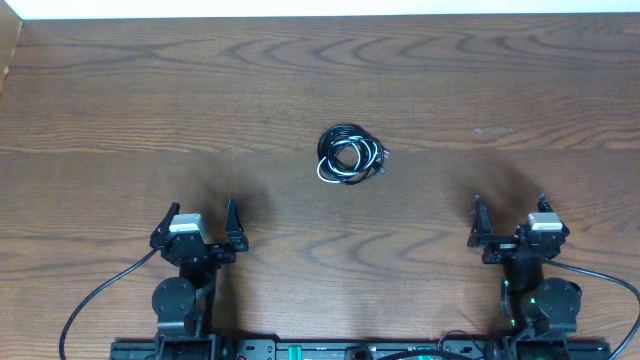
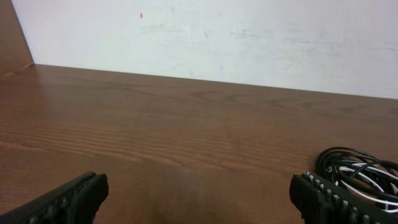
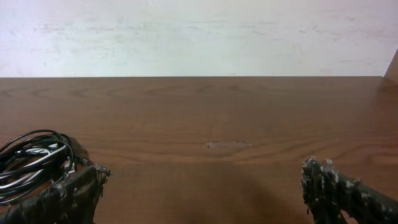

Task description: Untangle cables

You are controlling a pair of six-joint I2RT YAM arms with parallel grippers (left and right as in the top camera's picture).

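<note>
The tangle of thin cables [image 1: 350,157] lies as one small tight coil near the middle of the brown wood-grain table [image 1: 150,90]. It is several thin black cables [image 1: 340,131] looped with one thin white cable [image 1: 330,176], and what looks like a small plug end [image 1: 384,153] pokes out on one side. Nothing touches it. The left jaws and the right jaws both stand wide open and empty, low at the near edge of the table. They are well apart from the coil, one to each side of it. My left wrist camera catches the coil [image 2: 357,171] at its right edge, my right wrist camera at its left edge.

What worries me from here is the grip. The strands are thin and stacked, so a pinch into the heap would likely catch two or three at once, and pulling then would draw the knot tighter rather than open it. I cannot tell from any view which strand runs over which, so picking a free end is partly guesswork; the plug end looks the safest handle. The coil is light and the table smooth, so one side tugging alone would probably drag the whole bundle along; the other has to pin it. Both sets of jaws reaching into one small spot could collide.
</note>
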